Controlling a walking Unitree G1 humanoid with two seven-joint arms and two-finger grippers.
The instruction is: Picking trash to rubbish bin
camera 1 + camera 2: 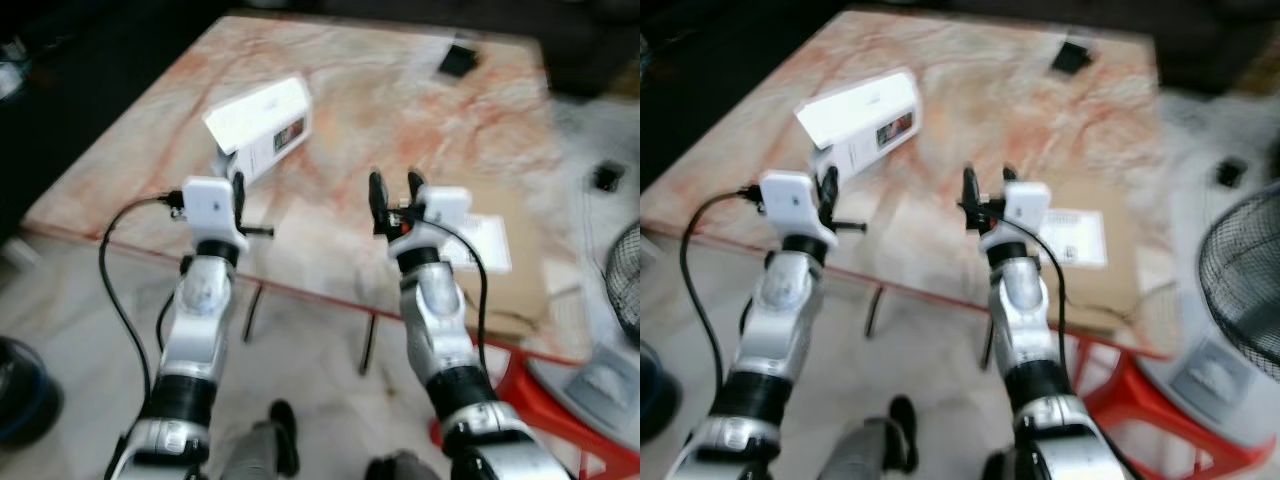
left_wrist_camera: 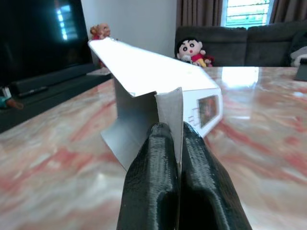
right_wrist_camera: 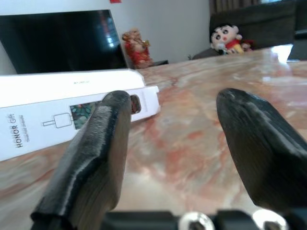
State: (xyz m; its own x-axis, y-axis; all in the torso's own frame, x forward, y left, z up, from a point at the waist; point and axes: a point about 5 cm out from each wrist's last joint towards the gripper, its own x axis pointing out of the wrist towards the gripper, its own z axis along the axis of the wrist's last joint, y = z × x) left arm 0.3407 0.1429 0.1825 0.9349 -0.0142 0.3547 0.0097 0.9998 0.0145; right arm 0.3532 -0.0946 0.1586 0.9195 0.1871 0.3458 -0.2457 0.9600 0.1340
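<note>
The grasp looks made: the left tool [image 2: 180, 165] is clenched on a flap of the white carton [image 1: 262, 122] above the marble surface [image 1: 400, 110], the right tool [image 1: 393, 202] released; next, carrying it toward a bin.

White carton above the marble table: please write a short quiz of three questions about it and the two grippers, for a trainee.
1. True or false: the left gripper is shut on a flap of the white carton.
2. Multiple choice: how do the fingers of the right gripper stand? A) shut on the carton B) open, holding nothing C) shut on a cable
3. Short answer: what does the white carton hang from?

Key:
1. True. In the left wrist view the two black fingers pinch a cardboard flap at the carton's open end.
2. B. The right wrist view shows a wide gap between the fingers, above the tabletop.
3. The left gripper.
</note>
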